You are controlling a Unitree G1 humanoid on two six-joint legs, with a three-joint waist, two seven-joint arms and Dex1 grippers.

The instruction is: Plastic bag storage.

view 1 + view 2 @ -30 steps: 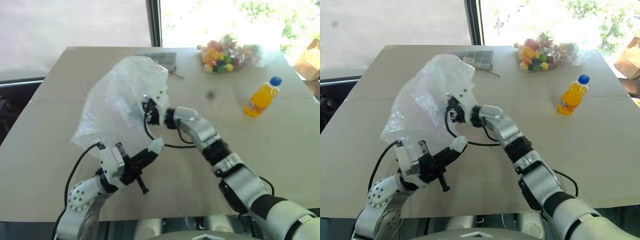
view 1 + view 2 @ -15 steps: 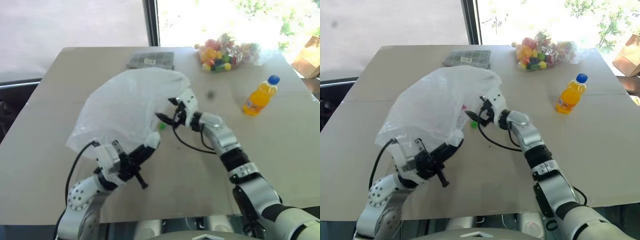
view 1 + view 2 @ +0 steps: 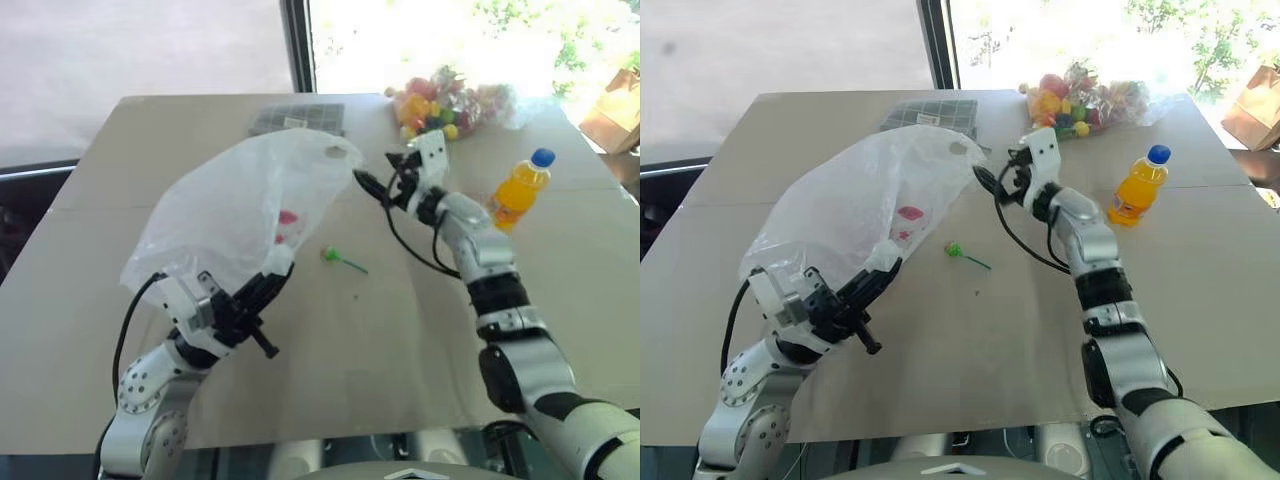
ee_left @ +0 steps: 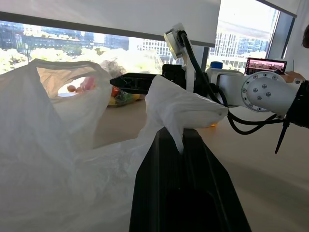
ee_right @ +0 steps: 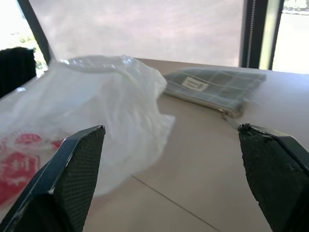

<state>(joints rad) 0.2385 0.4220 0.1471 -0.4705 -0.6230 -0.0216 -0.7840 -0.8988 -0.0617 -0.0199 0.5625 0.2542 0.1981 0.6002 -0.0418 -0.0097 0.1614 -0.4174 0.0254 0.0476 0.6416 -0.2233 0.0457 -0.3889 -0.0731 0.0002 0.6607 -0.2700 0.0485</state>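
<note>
The plastic bag (image 3: 240, 210), a large translucent white film with red print, lies heaped on the left half of the table. My left gripper (image 3: 275, 275) is shut on a fold of the bag's near edge; the left wrist view shows that fold (image 4: 181, 104) pinched above the black fingers (image 4: 186, 159). Just past the bag's far right end, my right gripper (image 3: 372, 182) hovers open and apart from the film. In the right wrist view its two fingertips (image 5: 82, 159) stand wide apart, with the bag (image 5: 96, 106) ahead of them.
A small green candy on a stick (image 3: 335, 260) lies on the table between the arms. An orange bottle (image 3: 520, 195) stands to the right, and a clear bag of colourful candies (image 3: 450, 100) sits at the back. A grey checked pouch (image 3: 295, 118) lies behind the plastic bag.
My right gripper came out of the bag, opened wide and swung right and farther away. The bag settled lower and spread out. The green candy now lies uncovered. The left hand barely moved.
</note>
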